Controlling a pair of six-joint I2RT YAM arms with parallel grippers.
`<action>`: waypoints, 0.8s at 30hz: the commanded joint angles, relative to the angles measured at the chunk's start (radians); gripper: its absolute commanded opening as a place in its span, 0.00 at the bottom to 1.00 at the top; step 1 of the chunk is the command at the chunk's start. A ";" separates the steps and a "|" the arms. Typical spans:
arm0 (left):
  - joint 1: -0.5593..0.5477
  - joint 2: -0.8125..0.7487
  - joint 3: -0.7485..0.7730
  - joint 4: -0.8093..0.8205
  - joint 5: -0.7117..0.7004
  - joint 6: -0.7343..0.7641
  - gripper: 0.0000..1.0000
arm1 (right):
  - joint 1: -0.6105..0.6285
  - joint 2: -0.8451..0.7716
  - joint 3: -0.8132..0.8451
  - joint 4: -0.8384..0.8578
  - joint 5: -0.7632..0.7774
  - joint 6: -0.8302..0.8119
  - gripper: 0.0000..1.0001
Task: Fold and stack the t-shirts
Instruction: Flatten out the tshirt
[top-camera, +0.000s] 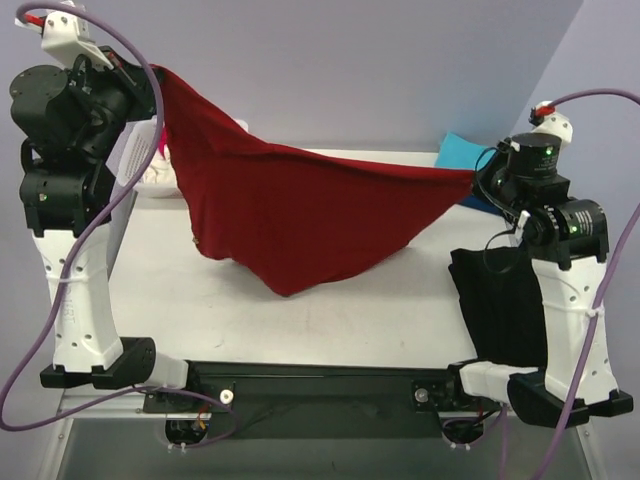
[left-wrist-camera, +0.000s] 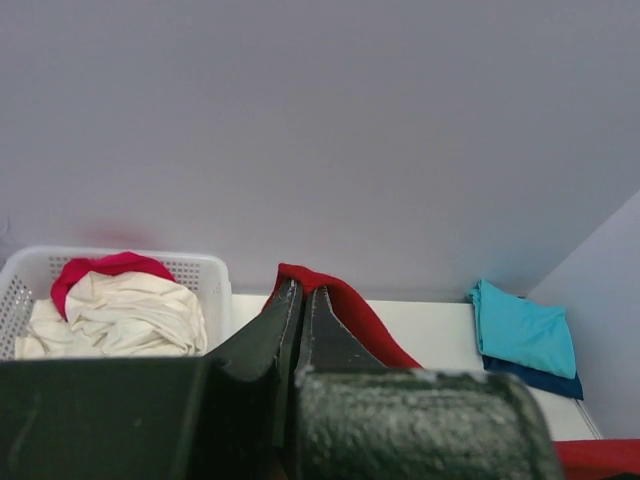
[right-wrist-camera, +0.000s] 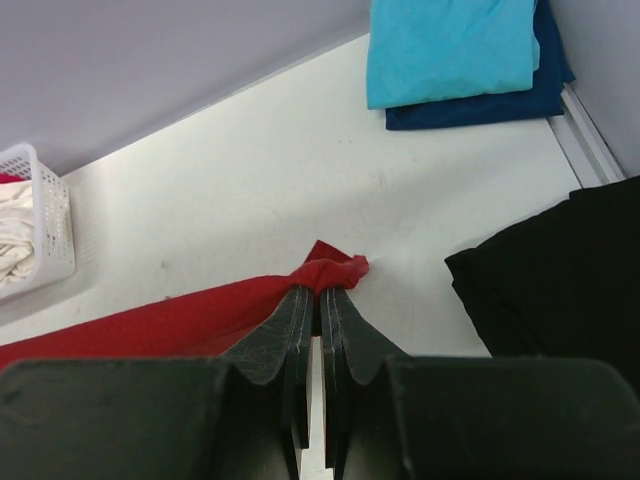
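Left gripper (top-camera: 155, 78) is raised at far left, jaws pinched tight on one corner of the dark red t-shirt (top-camera: 290, 210); the left wrist view shows red fabric bunched at the closed tips. Below and just behind it sits the white lattice basket (left-wrist-camera: 205, 272) at the worktop's (top-camera: 330, 320) left rear, holding a crumpled cream t-shirt (left-wrist-camera: 120, 315) with a pink-red t-shirt (left-wrist-camera: 100, 267) on top at the back. The dark red t-shirt is strung between both arms across the middle — top edge sagging, body hanging in a broad V over the worktop; can't tell if the low point touches. Right gripper (top-camera: 478, 180) sits lower at the right, jaws clamped on the opposite corner, a small wad of red poking past the tips. Behind it, at the right rear corner, is a folded turquoise t-shirt (right-wrist-camera: 450, 45) stacked on a folded navy t-shirt (right-wrist-camera: 480, 108). A black cloth (top-camera: 495, 305) lies near the right arm's base, apart from the stack.
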 joint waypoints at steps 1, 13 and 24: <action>0.011 -0.058 0.106 0.015 -0.026 0.050 0.00 | 0.001 -0.098 -0.022 -0.038 0.025 0.006 0.00; 0.011 -0.167 0.152 -0.037 -0.075 0.084 0.00 | 0.018 -0.221 -0.024 -0.038 0.081 -0.009 0.00; 0.013 -0.002 -0.107 0.236 -0.071 -0.002 0.00 | -0.025 0.026 -0.022 0.112 0.141 -0.074 0.00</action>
